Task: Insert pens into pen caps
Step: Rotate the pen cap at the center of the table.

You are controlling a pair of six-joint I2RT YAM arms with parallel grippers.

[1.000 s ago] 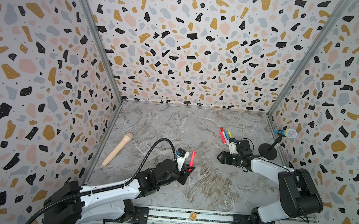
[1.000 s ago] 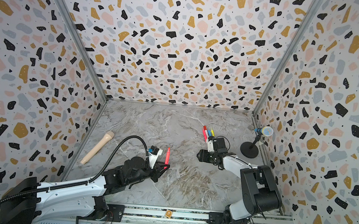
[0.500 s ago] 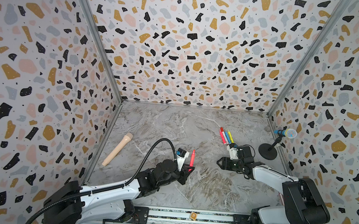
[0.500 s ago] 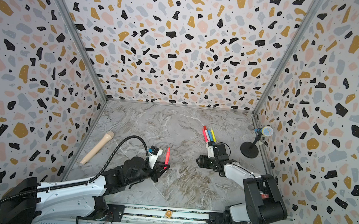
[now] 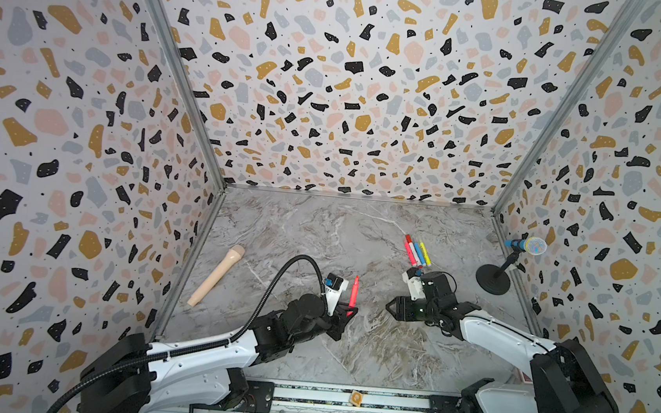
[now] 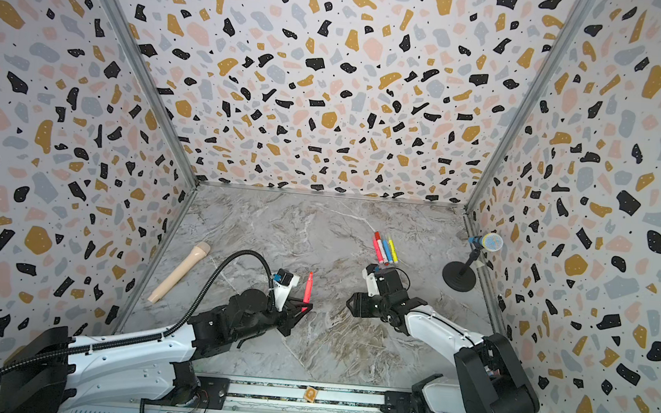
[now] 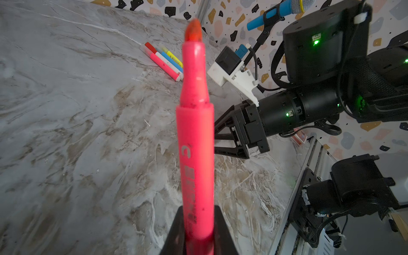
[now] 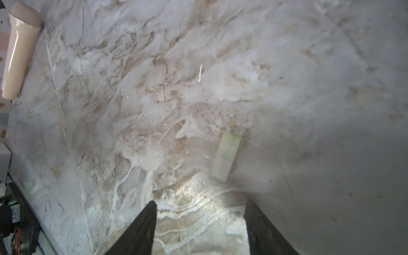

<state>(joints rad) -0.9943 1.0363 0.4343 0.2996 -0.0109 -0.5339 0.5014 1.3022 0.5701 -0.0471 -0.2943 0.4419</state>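
- Left gripper [image 5: 346, 313]: jaws clamped tight on the lower end of a neon pink pen [image 5: 353, 295]. The pen stands nearly upright above the marble table [image 5: 318, 235], in front of centre.
- Left wrist view: the same neon pink pen [image 7: 195, 132] fills the middle of the frame. Its orange-red felt tip is bare and points away from the gripper. The barrel sits between the two black fingers [image 7: 176, 231].
- Right gripper [image 5: 391, 307]: low over the table, right of centre, pointing toward the left gripper and apart from it. In the right wrist view its jaws [image 8: 199, 212] stand partly open with only bare table between them; nothing is held.
- Pen cap [image 8: 225, 156]: a short, pale, translucent cylinder lying flat on the table, just ahead of the open right jaws and nearer to one finger. It touches neither finger. I cannot pick it out in the top views.
- Four pens [image 5: 416, 252] lie side by side, touching, toward the back right of the table and just beyond the right arm's wrist: pink, white-barrelled with a red end, blue, yellow. They also show in the left wrist view [image 7: 163, 61].
- Beige microphone-shaped stick [image 5: 216, 275]: lying flat near the left wall.
- Blue microphone [image 5: 521, 245]: on a black round stand by the right wall.
- Orange-tan tag [image 5: 355, 397]: on the front rail, between the arm bases.
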